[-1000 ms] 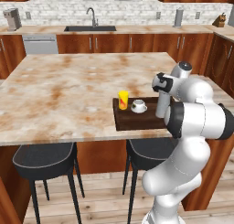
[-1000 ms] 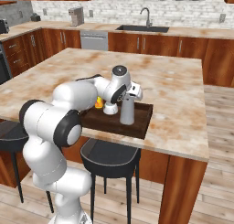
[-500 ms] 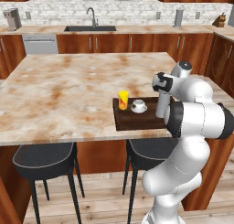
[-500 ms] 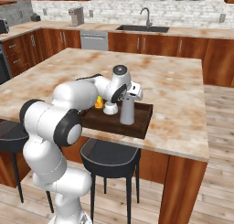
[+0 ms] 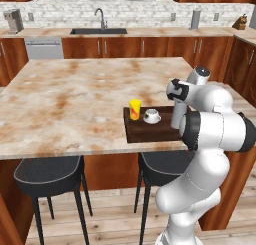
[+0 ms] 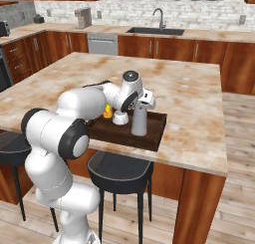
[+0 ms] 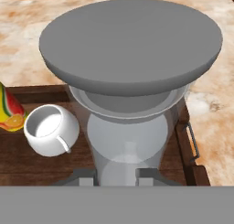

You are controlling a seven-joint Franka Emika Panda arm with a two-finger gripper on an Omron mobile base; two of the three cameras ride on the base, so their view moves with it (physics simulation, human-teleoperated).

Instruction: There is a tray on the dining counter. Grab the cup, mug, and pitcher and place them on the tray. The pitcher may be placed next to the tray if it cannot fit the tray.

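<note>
The grey pitcher (image 5: 176, 117) (image 6: 139, 120) stands upright at the right end of the dark brown tray (image 5: 145, 135) (image 6: 150, 139) on the dining counter (image 5: 75, 99). My gripper (image 5: 176, 96) (image 6: 141, 104) (image 7: 117, 178) comes down from above, with a fingertip on either side of the pitcher's body (image 7: 130, 49). Whether they still press on it I cannot make out. The white mug (image 5: 151, 116) (image 6: 120, 118) (image 7: 50, 129) sits on the tray just left of the pitcher. The yellow cup (image 5: 134, 109) (image 6: 107, 111) (image 7: 9, 111) is at the tray's left end.
The tray lies close to the counter's near edge, its metal handle (image 7: 192, 141) just right of the pitcher. Two dark stools (image 5: 47, 172) (image 5: 161, 167) stand below that edge. A sink (image 5: 96, 31) and cabinets line the far wall.
</note>
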